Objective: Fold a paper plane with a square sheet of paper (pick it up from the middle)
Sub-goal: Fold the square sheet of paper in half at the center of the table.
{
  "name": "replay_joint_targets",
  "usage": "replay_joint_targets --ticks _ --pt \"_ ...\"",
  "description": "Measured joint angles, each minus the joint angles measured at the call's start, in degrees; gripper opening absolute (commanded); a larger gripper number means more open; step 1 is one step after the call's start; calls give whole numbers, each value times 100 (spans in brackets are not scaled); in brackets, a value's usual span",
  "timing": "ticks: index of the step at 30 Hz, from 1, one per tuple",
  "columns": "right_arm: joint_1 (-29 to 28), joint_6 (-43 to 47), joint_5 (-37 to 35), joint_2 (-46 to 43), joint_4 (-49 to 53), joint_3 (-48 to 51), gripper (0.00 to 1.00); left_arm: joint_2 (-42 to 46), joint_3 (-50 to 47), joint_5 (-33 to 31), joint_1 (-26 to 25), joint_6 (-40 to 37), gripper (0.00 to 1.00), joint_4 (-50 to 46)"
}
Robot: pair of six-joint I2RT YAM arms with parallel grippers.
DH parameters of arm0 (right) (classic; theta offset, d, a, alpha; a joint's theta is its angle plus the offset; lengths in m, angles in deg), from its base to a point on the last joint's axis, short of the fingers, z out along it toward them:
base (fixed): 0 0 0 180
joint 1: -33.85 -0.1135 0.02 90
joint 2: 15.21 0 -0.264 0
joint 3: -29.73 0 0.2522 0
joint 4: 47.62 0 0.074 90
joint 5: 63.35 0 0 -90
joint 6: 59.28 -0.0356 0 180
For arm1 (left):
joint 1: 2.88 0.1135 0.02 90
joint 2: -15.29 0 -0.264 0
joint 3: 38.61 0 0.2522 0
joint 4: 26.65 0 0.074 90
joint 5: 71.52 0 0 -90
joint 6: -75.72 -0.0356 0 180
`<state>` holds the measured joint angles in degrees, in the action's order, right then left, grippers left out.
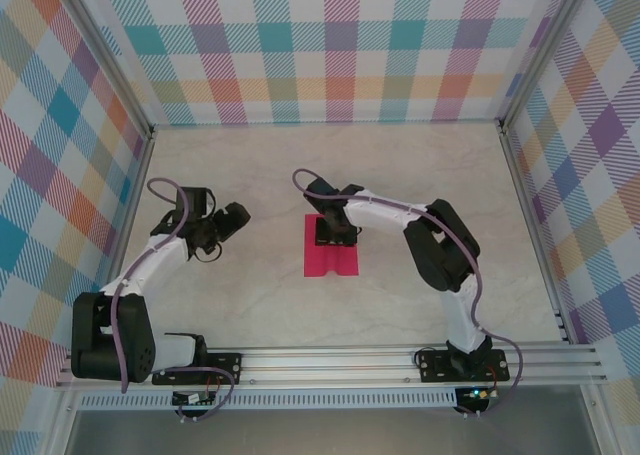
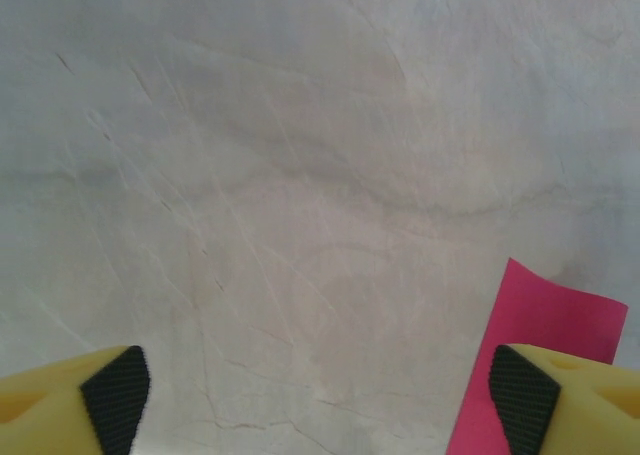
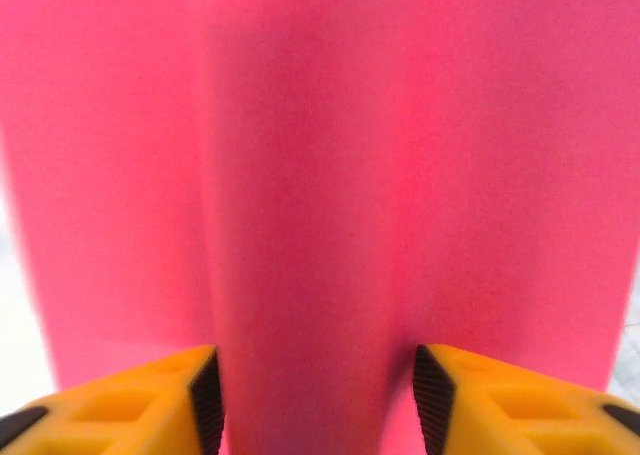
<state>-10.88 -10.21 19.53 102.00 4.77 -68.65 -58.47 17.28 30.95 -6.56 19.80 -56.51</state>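
One square sheet of paper (image 1: pixel 331 261) lies at the centre of the counter (image 1: pixel 250 295). The right gripper (image 3: pixel 312 400) is set over its middle, jaws half closed about a raised ridge; a firm clamp cannot be confirmed. The left gripper (image 1: pixel 236 221), jaws wide apart, is stationed at 9 o'clock of the sheet. Pick-up is judged in hand; a complete pinch is required before lifting.

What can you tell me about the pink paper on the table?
The pink paper is a thin, plain crimson-pink sheet lying near the middle of the pale marbled table. Its near part is raised in a ridge. Its middle is pushed up into a soft hump between the fingers of the right gripper, which press its two sides. The left wrist view catches one sharp, straight-edged corner.
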Motion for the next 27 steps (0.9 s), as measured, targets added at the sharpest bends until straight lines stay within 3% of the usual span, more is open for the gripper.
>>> replay_joint_targets --ticks 6,9,16,27 --pt "94 205 1294 -1220 -1257 968 24 0 -505 590 -262 411 75 815" --pt "247 219 1980 -1486 -1810 1196 24 -22 -629 721 -492 568 74 1156" --pt "664 103 3119 -1268 -2542 1554 24 -387 -638 811 -953 732 67 1878" --pt "1106 380 3853 -686 -2686 1707 24 -1375 -632 647 -1982 918 49 2592"
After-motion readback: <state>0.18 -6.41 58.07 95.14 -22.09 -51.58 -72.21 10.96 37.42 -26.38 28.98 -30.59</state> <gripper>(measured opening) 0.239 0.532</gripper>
